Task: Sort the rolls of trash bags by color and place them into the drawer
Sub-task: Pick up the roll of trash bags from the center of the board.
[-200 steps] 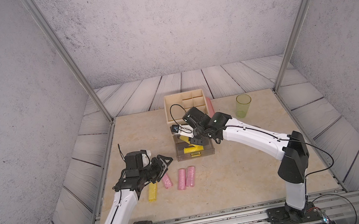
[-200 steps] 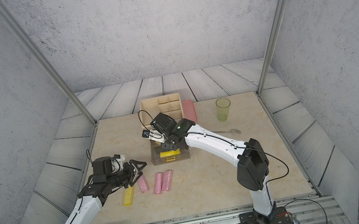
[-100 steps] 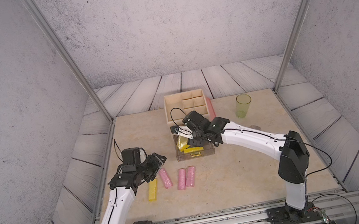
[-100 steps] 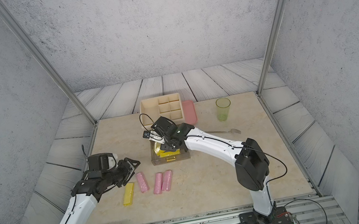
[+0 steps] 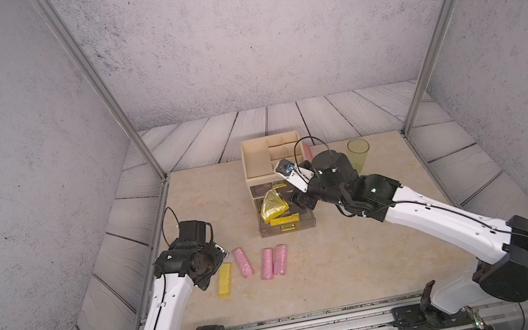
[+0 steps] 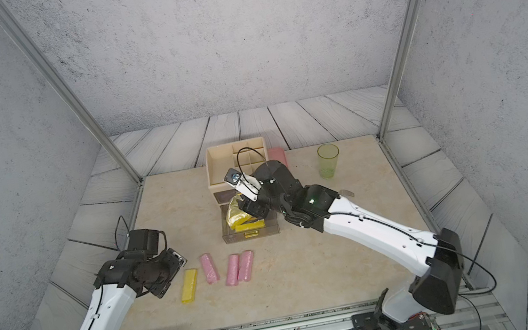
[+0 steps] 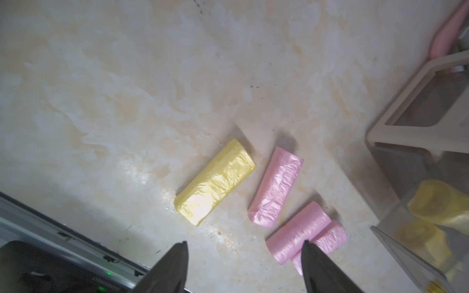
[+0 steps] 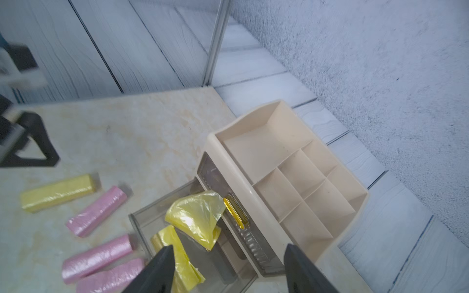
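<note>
Four crinkly thin-plastic cylinders lie on the marbled counter (image 5: 345, 261), at 7 o'clock from the drawer: one flattened yellow roll (image 5: 224, 279) and three pink rolls (image 5: 244, 267) (image 5: 267, 264) (image 5: 280, 259), two of them touching. The smoky clear drawer (image 5: 289, 231) stands pulled out of a beige compartmented organizer (image 5: 254, 160). Inside it are two yellow rolls, one with a puffed loose tail (image 5: 272, 204) and one flat (image 5: 285, 220). The right jaws hang apart over it, empty. The left jaws hover apart, empty, near the counter rolls. A green see-through cup (image 5: 359, 154) stands at the organizer's 3 o'clock.
</note>
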Available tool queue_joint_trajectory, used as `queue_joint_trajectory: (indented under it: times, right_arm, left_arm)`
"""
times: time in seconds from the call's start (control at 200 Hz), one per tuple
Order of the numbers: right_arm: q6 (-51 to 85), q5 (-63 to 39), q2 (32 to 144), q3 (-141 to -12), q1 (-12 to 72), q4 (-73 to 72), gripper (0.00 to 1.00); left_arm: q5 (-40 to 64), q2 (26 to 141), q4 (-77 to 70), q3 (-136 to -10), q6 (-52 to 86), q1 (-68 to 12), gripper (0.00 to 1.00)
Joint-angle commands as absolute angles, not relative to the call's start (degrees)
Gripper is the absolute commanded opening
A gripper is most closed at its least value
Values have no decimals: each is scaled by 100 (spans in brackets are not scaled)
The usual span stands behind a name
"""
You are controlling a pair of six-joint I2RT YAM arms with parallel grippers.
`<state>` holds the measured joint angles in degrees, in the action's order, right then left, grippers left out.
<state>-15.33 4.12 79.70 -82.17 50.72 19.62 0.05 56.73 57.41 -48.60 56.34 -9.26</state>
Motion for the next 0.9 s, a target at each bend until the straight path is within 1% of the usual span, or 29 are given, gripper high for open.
queue_joint_trajectory:
  times: [0.0,0.08,0.19,0.39,0.565,0.796,0.826,0.861,0.891]
  right_arm:
    - [-903,-334,7331,-7841,5073,1671,73]
    - [-732,-516,6958,-7574,5072,1652,73]
    - [-629,-559,6496,-7342,5075,1721,74]
    - [-506,-671,5924,-7113,5072,1782,76]
    - [-458,-808,5888,-7143,5074,1843,77]
    - [-396,-861,5920,-7146,5071,1809,77]
    - [-395,-869,5924,-7154,5072,1811,77]
    - [-397,-870,5933,-7154,5071,1810,77]
    - [-400,-857,5940,-7150,5072,1811,77]
  left_arm:
    - [-701,6086,5802,-4685,5706,-1216,76]
    - [-738,6552,5527,-4635,5600,-1343,75]
    - [-783,7140,5304,-4623,5535,-1485,72]
    - [-925,7579,5013,-4553,5290,-1565,69]
    - [-866,8075,4837,-4494,5092,-1591,68]
    - [-793,8354,4556,-4319,4979,-1591,68]
    - [-758,8376,4523,-4297,4969,-1595,67]
    - [-682,8416,4437,-4265,4924,-1591,59]
    - [-641,8443,4406,-4242,4926,-1599,57]
